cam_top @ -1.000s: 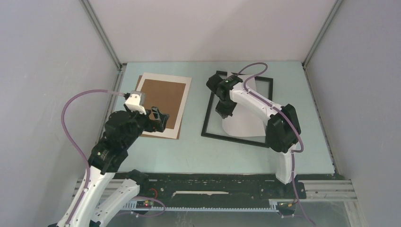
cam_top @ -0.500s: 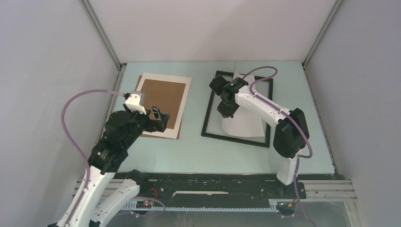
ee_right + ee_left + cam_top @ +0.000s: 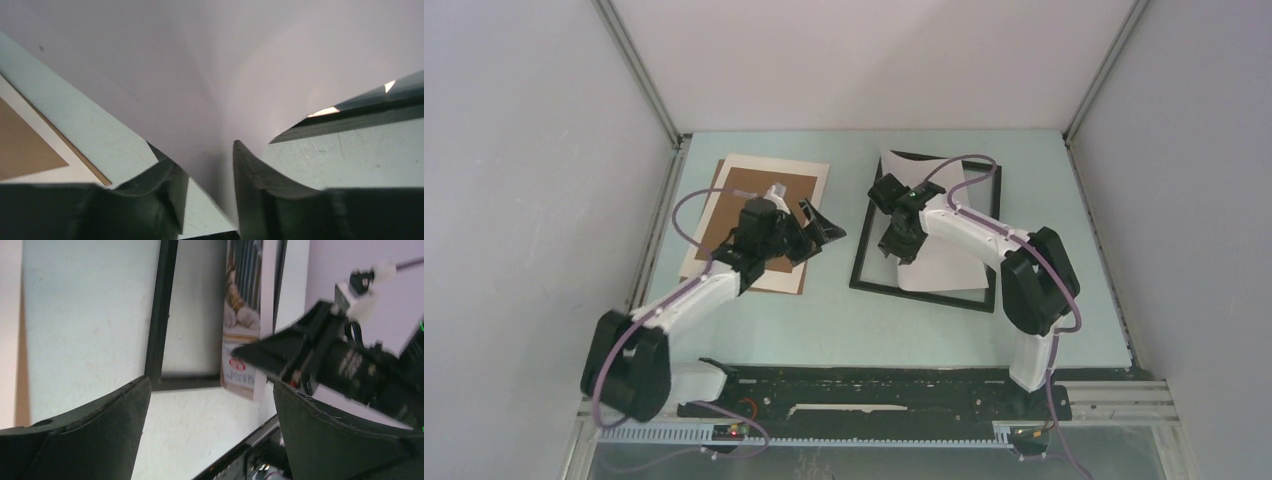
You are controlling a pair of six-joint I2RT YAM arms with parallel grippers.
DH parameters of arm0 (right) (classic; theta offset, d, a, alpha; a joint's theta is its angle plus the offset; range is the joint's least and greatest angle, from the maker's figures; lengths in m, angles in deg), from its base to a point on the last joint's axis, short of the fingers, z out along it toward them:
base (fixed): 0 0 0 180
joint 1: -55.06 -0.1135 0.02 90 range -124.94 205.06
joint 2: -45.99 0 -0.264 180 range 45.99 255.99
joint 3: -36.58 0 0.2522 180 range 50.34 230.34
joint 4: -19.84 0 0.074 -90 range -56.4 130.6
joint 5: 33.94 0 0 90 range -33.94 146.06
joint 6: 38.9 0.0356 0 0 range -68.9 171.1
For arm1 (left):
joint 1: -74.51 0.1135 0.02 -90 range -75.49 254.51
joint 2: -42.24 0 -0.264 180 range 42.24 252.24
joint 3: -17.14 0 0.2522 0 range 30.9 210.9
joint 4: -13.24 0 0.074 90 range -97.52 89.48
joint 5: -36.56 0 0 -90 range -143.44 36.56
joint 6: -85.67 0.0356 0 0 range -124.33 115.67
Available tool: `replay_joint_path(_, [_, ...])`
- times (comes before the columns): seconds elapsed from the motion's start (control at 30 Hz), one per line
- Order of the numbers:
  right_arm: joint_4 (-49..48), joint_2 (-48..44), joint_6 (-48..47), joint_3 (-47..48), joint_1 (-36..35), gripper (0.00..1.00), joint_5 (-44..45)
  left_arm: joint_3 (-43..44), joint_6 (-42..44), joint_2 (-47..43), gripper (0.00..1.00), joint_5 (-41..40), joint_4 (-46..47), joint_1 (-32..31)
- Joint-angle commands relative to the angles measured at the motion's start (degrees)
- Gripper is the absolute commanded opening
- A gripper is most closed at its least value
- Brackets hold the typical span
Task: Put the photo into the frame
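Note:
The photo (image 3: 944, 255) rests white back up, slanted across the black frame (image 3: 861, 250), with its left edge raised off the pane. My right gripper (image 3: 894, 245) is at that raised edge. In the right wrist view its jaws (image 3: 207, 165) stand apart, and the pale sheet (image 3: 200, 75) runs between them, close against the right finger. My left gripper (image 3: 824, 222) hangs wide open and holds nothing, just left of the frame. The left wrist view looks between its fingers (image 3: 210, 405) at the frame's corner (image 3: 159, 315) and the photo's printed underside (image 3: 243, 300).
A white mat sheet lies on a brown cardboard board at the left, under my left arm. Grey enclosure walls close in the table on three sides. A black rail runs along the near edge.
My left arm has swung right, across the board toward the frame, opening fully. My right gripper's jaws have parted from a shut grip, and the photo has dropped flatter over the frame.

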Motion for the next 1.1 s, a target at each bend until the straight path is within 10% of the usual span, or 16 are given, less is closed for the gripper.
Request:
replay_joint_path(0.0, [-11.3, -7.1, -9.6, -4.4, 1.2, 0.49, -4.9, 1.7, -10.4, 11.5, 1.00, 4.8, 22.7, 0.8])
replay_joint_path(0.27, [-33.1, -21.7, -27.5, -19.5, 6.8, 0.86, -22.3, 4.5, -10.4, 27.7, 0.99, 6.7, 37.2, -0.7])
replay_joint_path(0.73, [-37.6, -38.4, -39.1, -37.4, 25.1, 0.86, -34.6, 12.4, 1.4, 33.1, 0.94, -3.8, 24.0, -3.4])
replay_joint_path(1.07, [-67.6, -35.9, -25.2, -42.5, 38.3, 0.86, -40.0, 23.3, 1.7, 44.7, 0.89, -4.2, 21.9, -3.3])
